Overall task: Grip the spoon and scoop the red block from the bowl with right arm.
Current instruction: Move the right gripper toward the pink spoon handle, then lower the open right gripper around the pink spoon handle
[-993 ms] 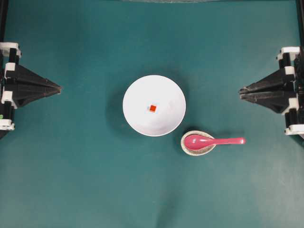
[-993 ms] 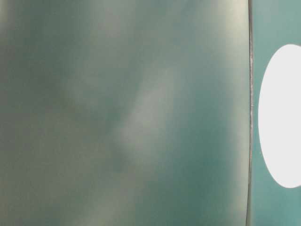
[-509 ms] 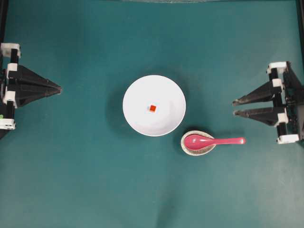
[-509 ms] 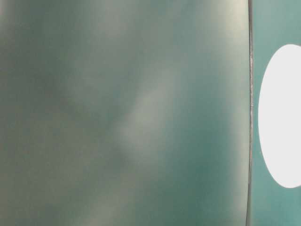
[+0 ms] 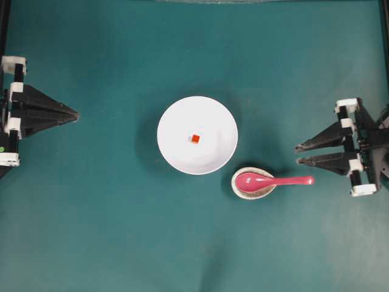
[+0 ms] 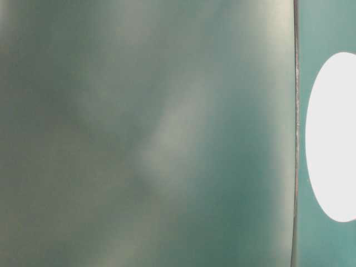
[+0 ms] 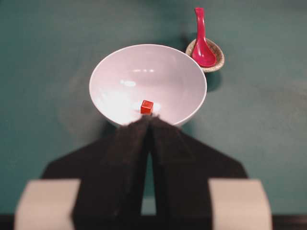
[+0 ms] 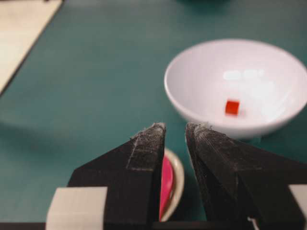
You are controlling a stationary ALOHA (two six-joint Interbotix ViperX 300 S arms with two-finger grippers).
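Observation:
The magenta-pink spoon lies with its bowl end in a speckled rest and its handle pointing right; in the left wrist view the spoon sits far right. The tiny red block rests at the middle of the white bowl. My right gripper is open, empty, and hovers just up and right of the handle's tip. In the right wrist view its jaws frame a strip of the spoon, with the block beyond. My left gripper is shut at the left edge, far from the bowl.
A speckled egg-shaped spoon rest sits at the bowl's lower right, almost touching it. A pale surface borders the teal mat at the far left of the right wrist view. The table-level view is blurred, showing only a white oval.
My right gripper has opened, and has moved toward the front edge and slightly left, nearer the spoon's handle. The left arm, spoon, bowl and block have stayed put.

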